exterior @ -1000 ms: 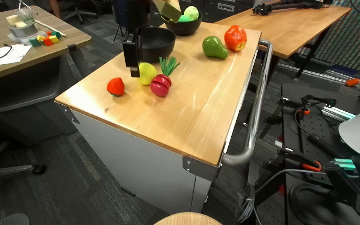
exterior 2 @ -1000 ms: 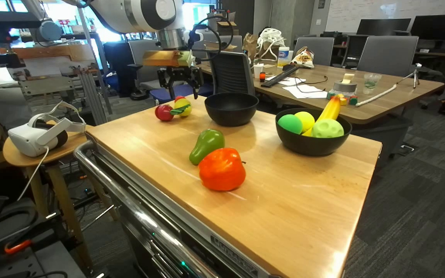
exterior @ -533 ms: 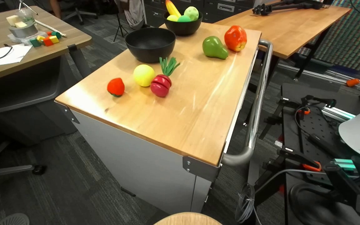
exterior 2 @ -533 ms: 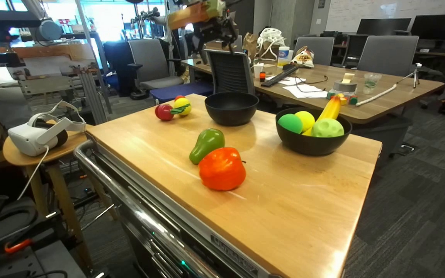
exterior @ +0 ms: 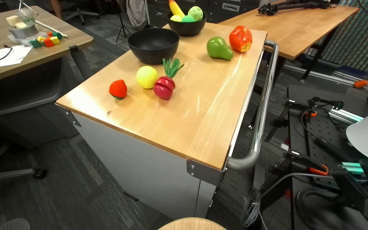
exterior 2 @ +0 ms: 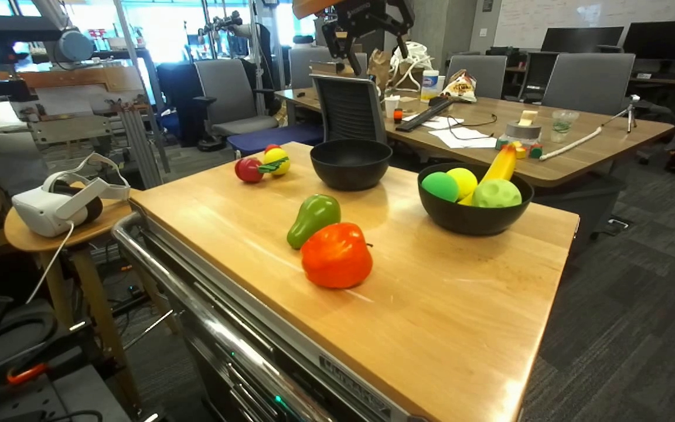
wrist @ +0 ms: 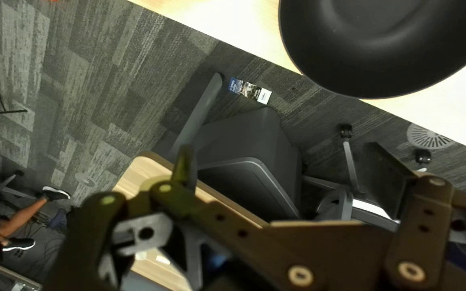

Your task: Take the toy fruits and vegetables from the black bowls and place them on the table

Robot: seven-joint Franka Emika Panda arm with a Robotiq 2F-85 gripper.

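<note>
Nearest in an exterior view, pepper (exterior 2: 336,257) and pear (exterior 2: 315,218) lie on the surface (exterior 2: 449,328). Beyond, in a bowl (exterior 2: 472,223), the banana (exterior 2: 502,164) (plastic, probably) should prove light, stiff, slippery; grip its upturned end. Farther, the end effector (exterior 2: 379,60), jaws apart, empty, has climbed off the loose yellow fruit (exterior 2: 277,155) this past second.

Yellow banana (exterior 2: 503,164) tilted in black bowl (exterior 2: 475,221) with round fruits (exterior 2: 497,194); green pear (exterior 2: 316,217), red-orange pepper (exterior 2: 337,256), radish (exterior: 164,87) on table (exterior 2: 449,305)
</note>
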